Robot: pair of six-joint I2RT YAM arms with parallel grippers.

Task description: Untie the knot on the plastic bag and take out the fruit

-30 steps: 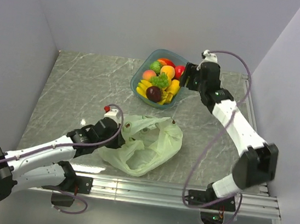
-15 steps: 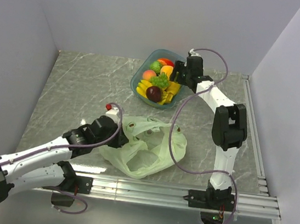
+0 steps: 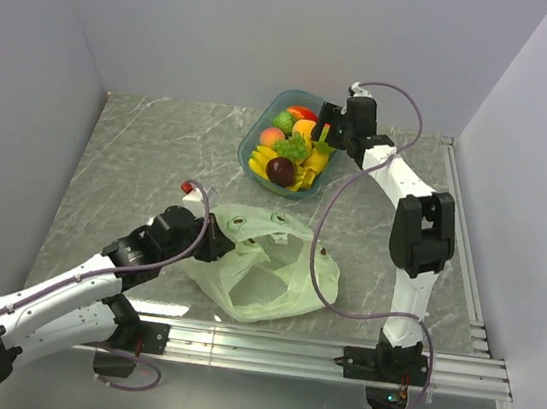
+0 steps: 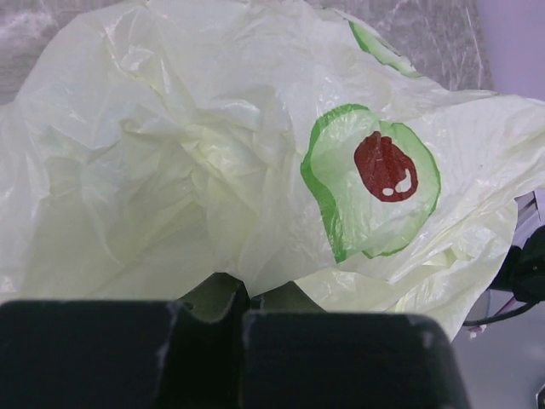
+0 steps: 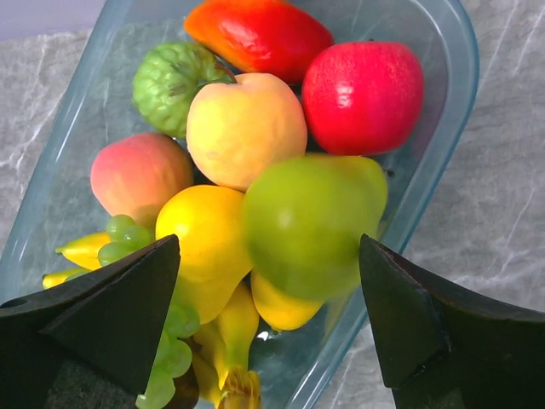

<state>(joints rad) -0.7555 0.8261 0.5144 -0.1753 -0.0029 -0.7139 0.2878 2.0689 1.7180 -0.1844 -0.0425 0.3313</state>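
Observation:
The pale green plastic bag (image 3: pixel 267 266) lies crumpled near the table's front with its mouth open; the knot is out of view. My left gripper (image 3: pixel 217 249) is shut on a fold of the bag's left edge (image 4: pixel 213 170), pinched where the pads meet (image 4: pixel 238 308). The fruit is piled in the teal bowl (image 3: pixel 250 142): banana bunch (image 3: pixel 260 163), grapes (image 3: pixel 293 148), plum (image 3: pixel 281 171). My right gripper (image 3: pixel 323 136) hangs open over the bowl's right end. A blurred green fruit (image 5: pixel 311 223) sits between its spread fingers (image 5: pixel 271 294), touching neither.
The bowl (image 5: pixel 453 128) also holds a red apple (image 5: pixel 364 95), a peach (image 5: pixel 139 175) and yellow pieces (image 5: pixel 204 234). Grey walls close in the marble table at the left, back and right. A metal rail (image 3: pixel 315 349) runs along the near edge.
The right arm lowered its gripper over the bowl, and the jaws spread wider. The left gripper rose slightly, lifting the bag's edge.

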